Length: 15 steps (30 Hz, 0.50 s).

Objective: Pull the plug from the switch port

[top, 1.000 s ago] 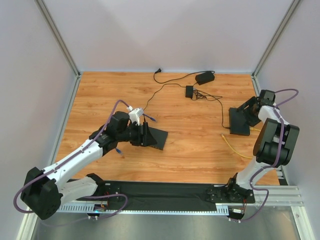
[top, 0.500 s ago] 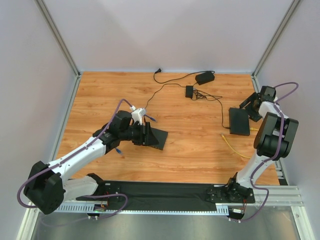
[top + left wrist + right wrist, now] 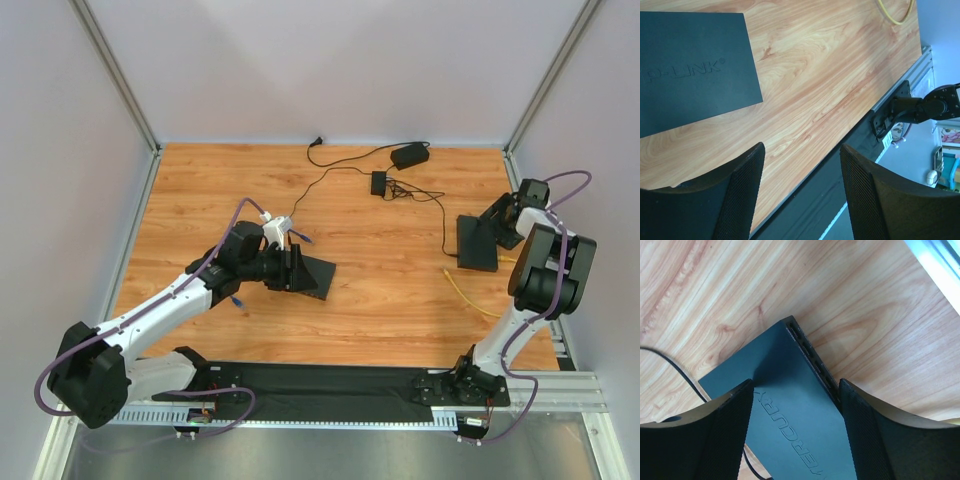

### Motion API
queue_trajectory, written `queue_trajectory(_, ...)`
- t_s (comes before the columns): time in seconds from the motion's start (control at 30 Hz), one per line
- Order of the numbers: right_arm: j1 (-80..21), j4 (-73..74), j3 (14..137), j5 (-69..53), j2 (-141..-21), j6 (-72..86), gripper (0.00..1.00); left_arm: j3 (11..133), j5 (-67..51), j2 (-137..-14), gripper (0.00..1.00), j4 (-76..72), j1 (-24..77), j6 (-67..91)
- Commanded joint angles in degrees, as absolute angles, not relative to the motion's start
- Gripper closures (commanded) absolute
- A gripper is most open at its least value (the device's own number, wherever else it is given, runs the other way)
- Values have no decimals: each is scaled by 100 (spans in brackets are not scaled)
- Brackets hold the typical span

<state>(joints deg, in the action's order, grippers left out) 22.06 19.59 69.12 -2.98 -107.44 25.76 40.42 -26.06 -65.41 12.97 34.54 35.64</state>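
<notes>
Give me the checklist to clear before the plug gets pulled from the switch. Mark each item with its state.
1. Right gripper open: ok, jaws apart, nothing held.
2. Right gripper over the switch: ok, the socket row shows in its wrist view.
3. Plug found: not ok, the sockets that show look empty and the rest are hidden.
4. Yellow cable plugged into the switch: cannot tell; its end lies near the switch's corner.
5. Left gripper open and free: ok, beside the TP-LINK box.
</notes>
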Motion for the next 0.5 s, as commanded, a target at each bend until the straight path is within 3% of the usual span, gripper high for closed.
queue_trajectory(0.0,2127,1811,6680,-676,-10451,2505,30,4122,-2654,-6460,30,1257,3498,3507)
queue_trajectory(0.47,898,1740,5881,-940,-9897,3075,34,4772,-2242,-6960,35,1520,3779,3445)
